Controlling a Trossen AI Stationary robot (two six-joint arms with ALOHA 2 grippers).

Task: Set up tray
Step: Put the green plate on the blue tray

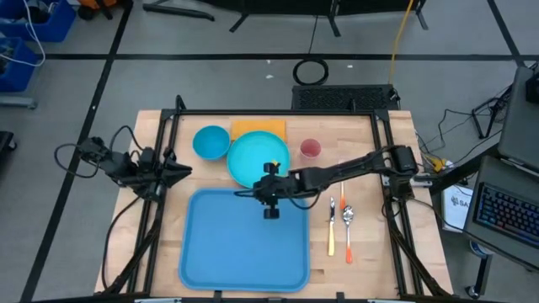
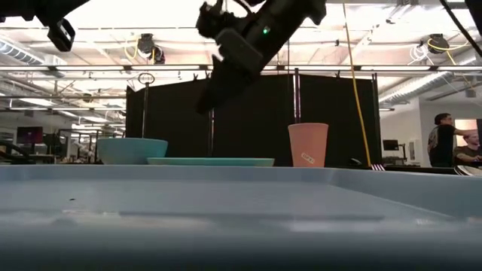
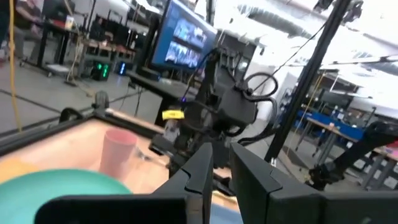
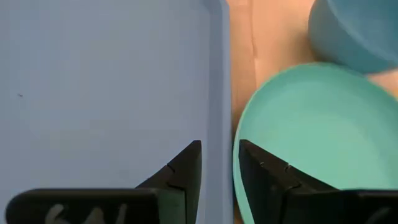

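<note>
While the right gripper (image 1: 254, 194) hangs part-open and empty over the tray (image 1: 244, 252) rim, the plate (image 1: 253, 160) waits beside it.
Lower squarely, straddling the plate's near lip before closing; the left gripper (image 1: 187, 171), left of the tray, looks nearly shut.

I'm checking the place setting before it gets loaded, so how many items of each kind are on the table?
Tray: 1
Plate: 1
Bowl: 1
Cup: 1
Napkin: 1
Utensils: 3
Total: 8
</note>
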